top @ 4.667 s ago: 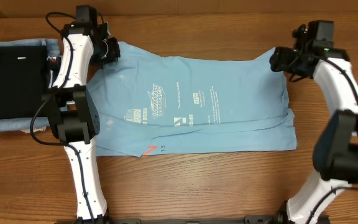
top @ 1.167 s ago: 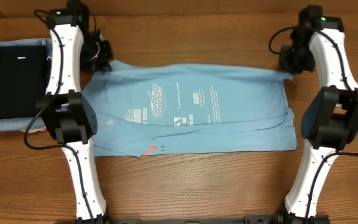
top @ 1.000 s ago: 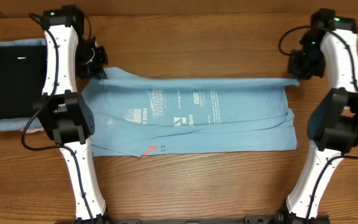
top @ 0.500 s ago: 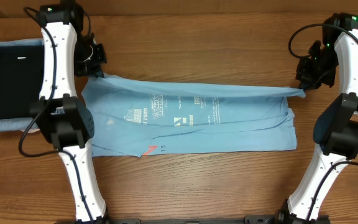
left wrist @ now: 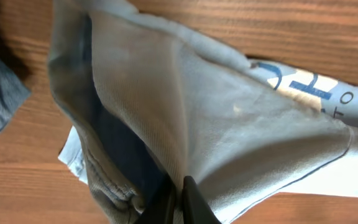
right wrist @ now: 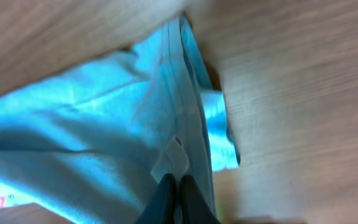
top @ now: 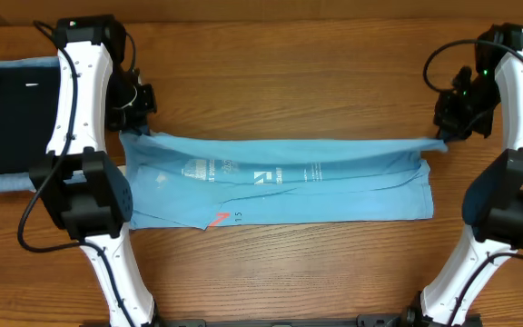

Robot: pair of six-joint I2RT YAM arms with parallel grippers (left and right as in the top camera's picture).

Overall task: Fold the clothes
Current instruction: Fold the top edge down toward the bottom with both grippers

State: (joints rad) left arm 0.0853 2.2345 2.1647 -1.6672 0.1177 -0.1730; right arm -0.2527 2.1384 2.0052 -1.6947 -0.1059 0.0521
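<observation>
Left gripper point(top: 133, 133): pressed together on the far left corner of the shirt point(top: 280, 186); black garment point(top: 12, 113) lay on its outer side.
Shirt: stretched taut between both grippers, far edge raised, near half flat on the table point(top: 289, 268).
Right gripper point(top: 442, 139): was pinching the far right corner.
Step advice: carry both corners level toward the near hem; lower together.

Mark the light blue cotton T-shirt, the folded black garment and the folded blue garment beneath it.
light blue cotton T-shirt point(top: 334, 195), overhead view, lower panel.
folded black garment point(top: 12, 118), overhead view, its middle.
folded blue garment point(top: 21, 65), overhead view, exposed far edge.
</observation>
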